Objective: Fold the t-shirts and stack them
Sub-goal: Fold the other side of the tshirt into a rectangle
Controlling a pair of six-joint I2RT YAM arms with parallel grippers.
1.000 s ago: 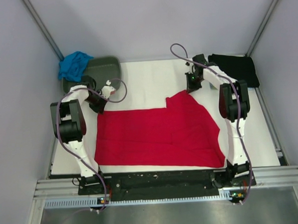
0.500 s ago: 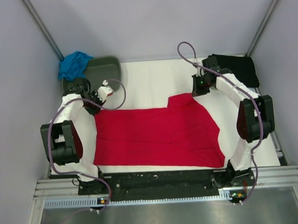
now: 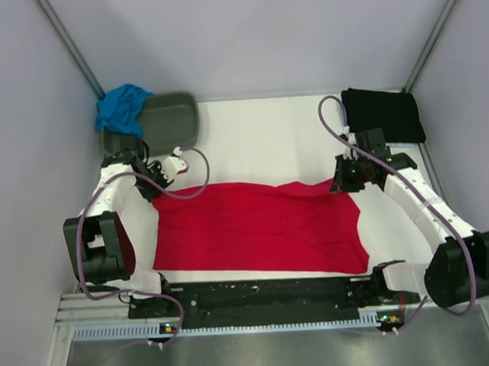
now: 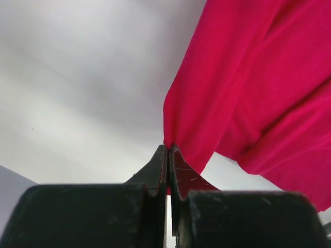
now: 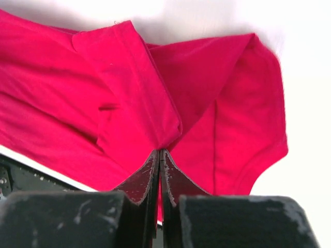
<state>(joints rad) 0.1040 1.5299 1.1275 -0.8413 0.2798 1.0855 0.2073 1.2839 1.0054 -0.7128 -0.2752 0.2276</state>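
The red t-shirt (image 3: 259, 229) lies spread on the white table, its far edge lifted at both corners. My left gripper (image 3: 157, 182) is shut on its far left corner; the left wrist view shows the jaws pinched on the red cloth (image 4: 217, 93). My right gripper (image 3: 340, 184) is shut on its far right corner, the jaws closed on a bunched fold of the red shirt (image 5: 155, 113). A black t-shirt (image 3: 383, 114) lies folded at the far right. A turquoise t-shirt (image 3: 122, 107) sits crumpled at the far left corner.
A grey-green oval tub (image 3: 169, 119) stands at the far left beside the turquoise shirt. Grey walls close in both sides. The black mounting rail (image 3: 267, 297) runs along the table's near edge.
Both grippers have pulled the red shirt's far edge toward the near side. The raised far right part has come down, and the shirt now shows as a shorter band.
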